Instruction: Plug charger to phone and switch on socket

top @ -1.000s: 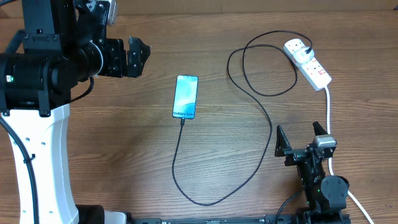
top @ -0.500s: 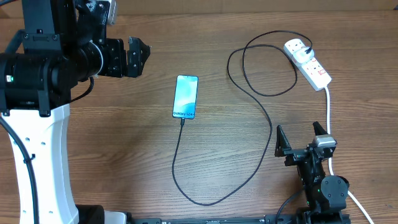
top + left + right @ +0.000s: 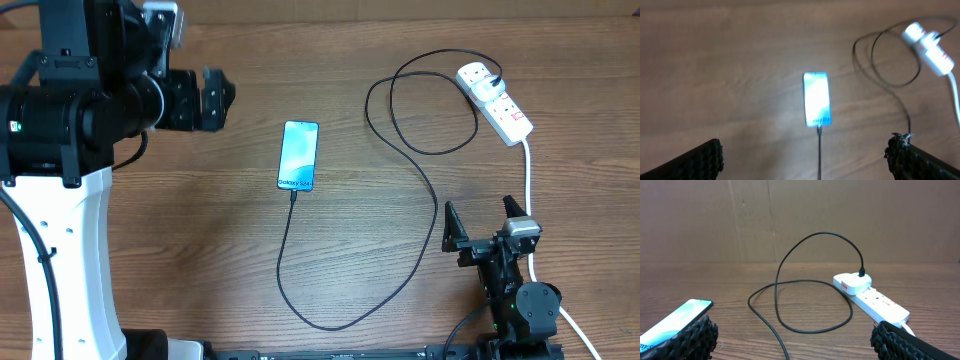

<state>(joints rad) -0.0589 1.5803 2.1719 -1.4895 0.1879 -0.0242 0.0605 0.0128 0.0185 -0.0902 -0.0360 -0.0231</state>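
**A:** What do we see from the left wrist?

**B:** We look down on a brown wooden table (image 3: 730,60), slightly blurred. The phone (image 3: 817,99) lies flat near the middle, its screen glowing pale blue.

**A:** And the charger?

**B:** We see the charger (image 3: 819,150), a thin black cable, meeting the phone's near end and running to the bottom edge. At right it loops toward the socket (image 3: 932,47) in the upper corner, where a white plug (image 3: 914,31) sits.

**A:** Our gripper?

**B:** The left gripper (image 3: 805,155) shows two dark fingers (image 3: 700,160) in the bottom corners, spread wide.
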